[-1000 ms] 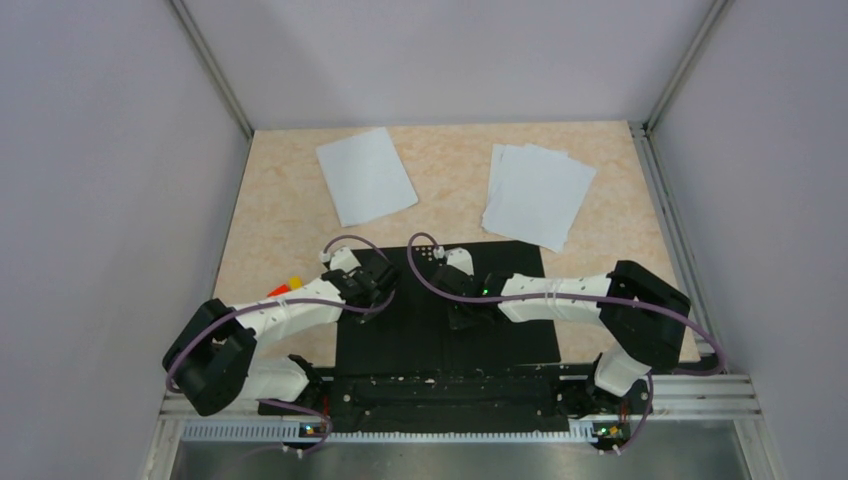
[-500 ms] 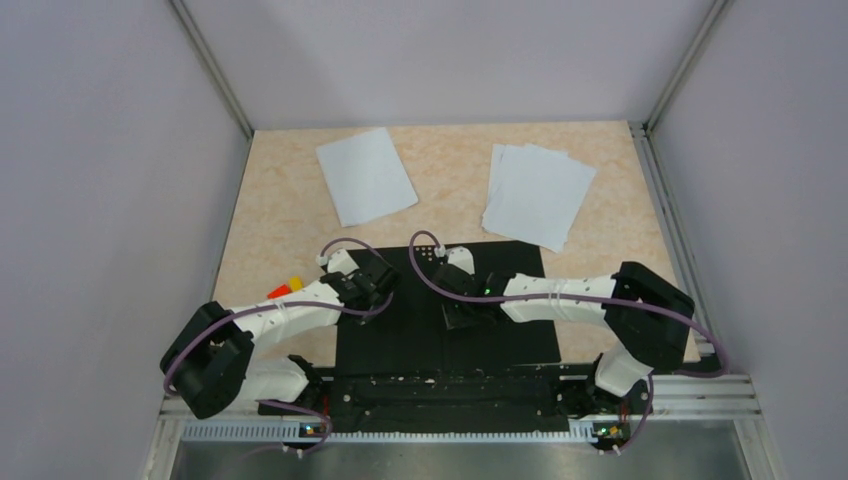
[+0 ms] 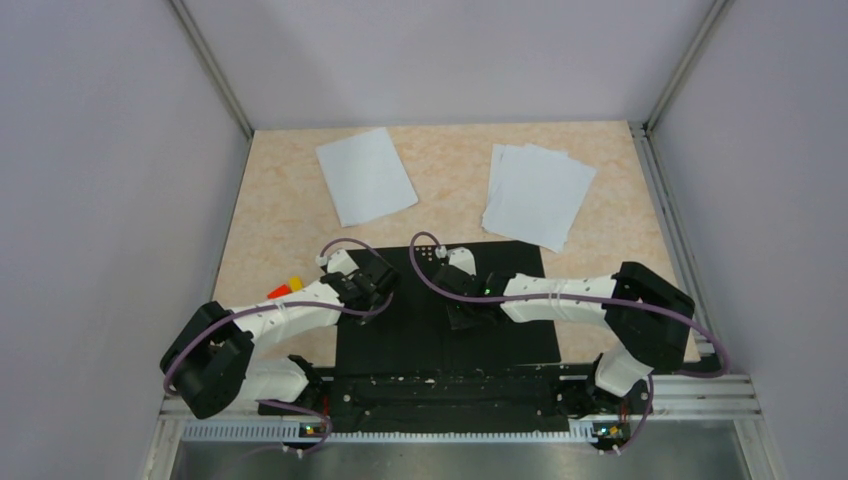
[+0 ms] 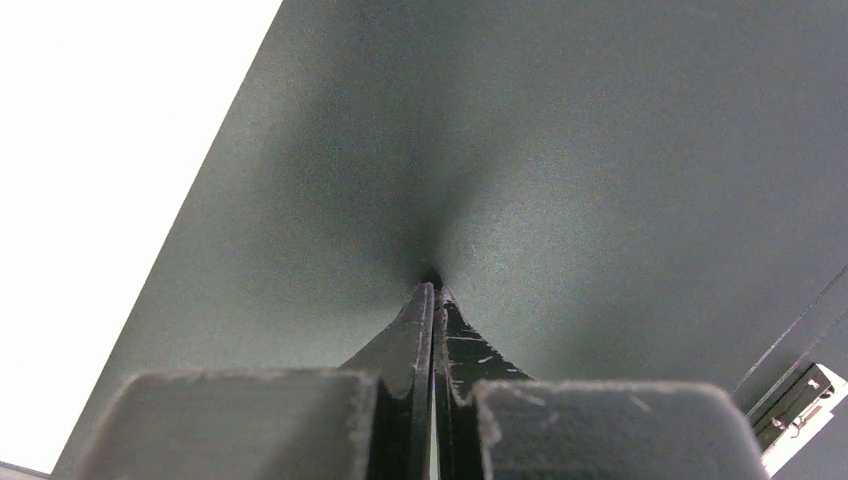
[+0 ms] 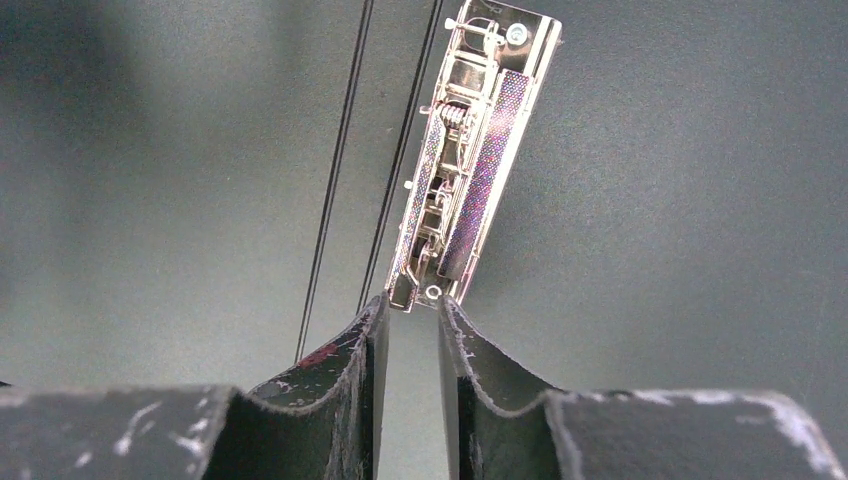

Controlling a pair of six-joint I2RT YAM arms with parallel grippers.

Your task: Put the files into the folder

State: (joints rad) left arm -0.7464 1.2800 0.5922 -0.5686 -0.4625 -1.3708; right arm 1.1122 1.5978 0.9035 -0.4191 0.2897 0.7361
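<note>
folder (image 3: 420,340) lies flat, black inside up; files (image 3: 538,195) beyond its far edge look thin, floppy, probably best pinched by a corner; left gripper (image 4: 432,290) closed tight, empty, on the folder; right gripper (image 5: 412,305) a crack apart at its clip (image 5: 470,150)

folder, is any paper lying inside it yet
No, the open folder shows only bare black inside, while the single sheet and the paper stack lie on the table beyond it.

a lab test booth: plain grey walls (image 3: 100,150), aluminium framing (image 3: 210,63), marbled tabletop (image 3: 450,195).
</note>
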